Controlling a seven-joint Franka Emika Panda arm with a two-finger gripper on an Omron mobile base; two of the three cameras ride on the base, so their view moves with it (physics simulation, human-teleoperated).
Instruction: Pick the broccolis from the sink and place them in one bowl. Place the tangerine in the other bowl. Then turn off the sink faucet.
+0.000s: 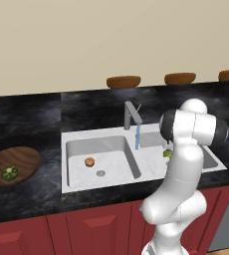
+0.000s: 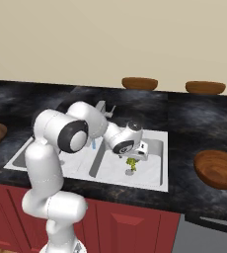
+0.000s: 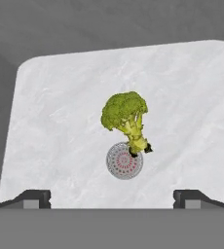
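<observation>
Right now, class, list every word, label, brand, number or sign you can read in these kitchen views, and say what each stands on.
None: no readable text on the sink, sink faucet, wooden bowl, broccoli, red cabinets or robot arm.

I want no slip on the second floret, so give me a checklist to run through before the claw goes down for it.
1. Claw open: ok, tips stand wide apart.
2. Claw over the floret: ok, the broccoli lies centred between the tips in the hand view.
3. Floret free to grab: ok, it lies alone on the right basin floor, its stem end by the drain.
4. Nothing held already: ok, no thing between the tips.
5. Target bowl ready: ok, the left bowl holds the first broccoli and has room.
6. Water: not ok, the faucet runs into the sink; the tangerine waits in the left basin.
</observation>
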